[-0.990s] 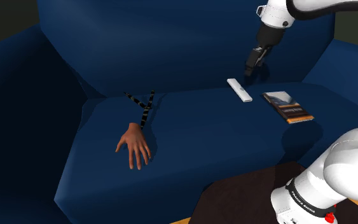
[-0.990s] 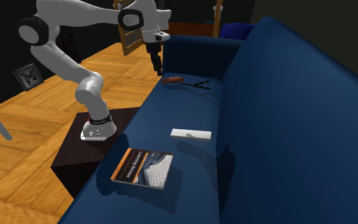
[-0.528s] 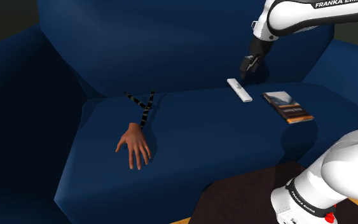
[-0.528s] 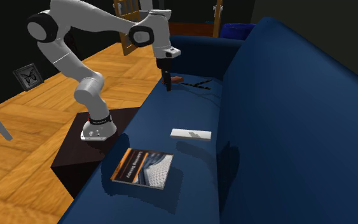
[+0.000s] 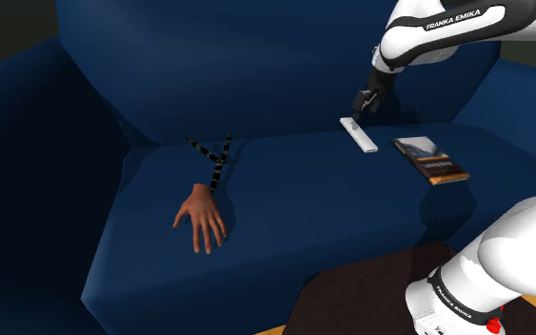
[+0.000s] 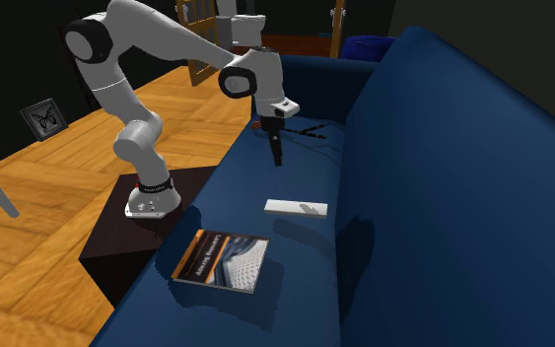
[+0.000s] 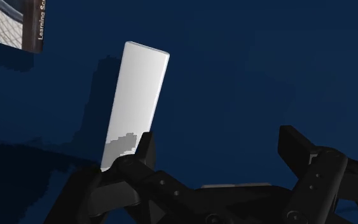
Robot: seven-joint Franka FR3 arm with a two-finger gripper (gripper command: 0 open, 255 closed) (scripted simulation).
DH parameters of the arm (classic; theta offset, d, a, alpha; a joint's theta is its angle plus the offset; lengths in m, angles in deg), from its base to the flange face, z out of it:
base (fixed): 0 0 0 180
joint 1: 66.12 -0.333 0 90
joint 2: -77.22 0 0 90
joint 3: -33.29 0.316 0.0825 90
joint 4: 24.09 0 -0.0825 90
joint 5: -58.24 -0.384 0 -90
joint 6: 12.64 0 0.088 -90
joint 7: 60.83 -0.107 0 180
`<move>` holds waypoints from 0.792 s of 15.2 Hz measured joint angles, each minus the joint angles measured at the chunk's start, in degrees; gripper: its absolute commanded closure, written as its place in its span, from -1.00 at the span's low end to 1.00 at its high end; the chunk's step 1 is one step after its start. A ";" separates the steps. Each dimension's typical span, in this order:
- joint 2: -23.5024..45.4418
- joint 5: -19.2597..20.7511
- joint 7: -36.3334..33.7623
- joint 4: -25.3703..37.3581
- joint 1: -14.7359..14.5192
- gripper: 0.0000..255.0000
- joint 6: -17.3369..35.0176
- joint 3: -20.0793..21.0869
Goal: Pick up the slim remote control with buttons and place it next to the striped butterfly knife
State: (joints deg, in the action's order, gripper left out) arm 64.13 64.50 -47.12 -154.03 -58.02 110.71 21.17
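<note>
The slim white remote (image 5: 359, 136) lies flat on the blue sofa seat (image 5: 304, 195), between the book and the backrest. My gripper (image 5: 355, 116) hangs just above the remote's far end, fingers pointing down. In the wrist view the gripper (image 7: 219, 143) is open, and the remote (image 7: 137, 102) lies beside one finger (image 7: 144, 149), which covers its near end, not between the two. The black-striped butterfly knife (image 5: 214, 158) lies spread open further along the seat in the shoulder view's left. In the second exterior view the gripper (image 6: 277, 156) hovers between the knife (image 6: 311, 129) and the remote (image 6: 296, 208).
A flesh-coloured model hand (image 5: 200, 218) lies on the seat just in front of the knife. A book (image 5: 431, 160) rests beside the remote, towards the sofa arm. The backrest (image 5: 256, 67) rises close behind. My dark stand (image 6: 132, 232) sits on a wooden floor.
The arm has swung down and along the seat, bringing the open gripper from higher up near the seat's front edge to just over the remote's end. Nothing on the sofa moved.
</note>
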 measured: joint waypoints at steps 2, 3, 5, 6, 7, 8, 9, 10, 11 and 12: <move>3.33 -0.94 0.74 0.77 0.66 -1.00 2.59 -1.30; 4.56 -1.44 1.16 1.21 1.01 -1.00 3.44 -1.90; 8.61 -3.01 2.02 2.84 1.54 -1.00 5.83 -2.97; 10.93 -4.01 2.67 4.37 1.88 -1.00 6.62 -3.51; 12.61 -4.89 3.51 5.17 2.40 -1.00 7.44 -4.12; 14.62 -5.93 4.36 6.44 2.92 -1.00 8.16 -4.65; 16.87 -7.15 5.41 7.84 3.54 -1.00 8.93 -5.17; 18.86 -8.24 5.96 9.06 3.99 -1.00 9.57 -5.43; 20.40 -9.05 6.20 10.04 4.24 -1.00 10.03 -5.49; 21.13 -9.48 6.47 10.11 4.45 -1.00 10.64 -5.55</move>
State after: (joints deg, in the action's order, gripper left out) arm 85.26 55.01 -40.64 -143.92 -53.57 121.35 15.62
